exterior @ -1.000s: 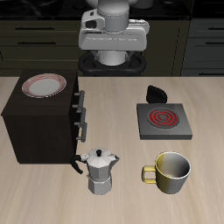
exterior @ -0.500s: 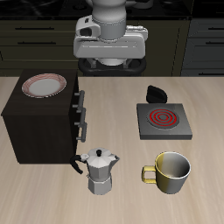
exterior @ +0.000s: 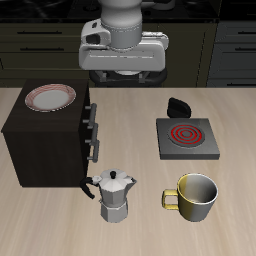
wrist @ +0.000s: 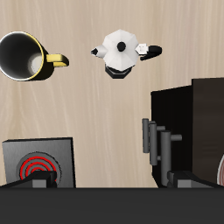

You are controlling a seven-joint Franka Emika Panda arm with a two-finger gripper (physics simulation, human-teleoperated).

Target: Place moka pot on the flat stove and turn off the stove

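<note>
The moka pot (exterior: 116, 195) stands on the desk (exterior: 150, 235) near its front edge, beside the yellow mug (exterior: 195, 197); the claw is well apart above, its state I cannot tell.

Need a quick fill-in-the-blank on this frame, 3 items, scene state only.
1. The moka pot stands on the ____, not on the flat stove.
2. The burner coil on the stove glows ____.
3. Beside the pot, near the front edge, stands a yellow ____.
4. A plate lies on top of the dark ____.

Missing words: table; red; mug; cabinet
</note>
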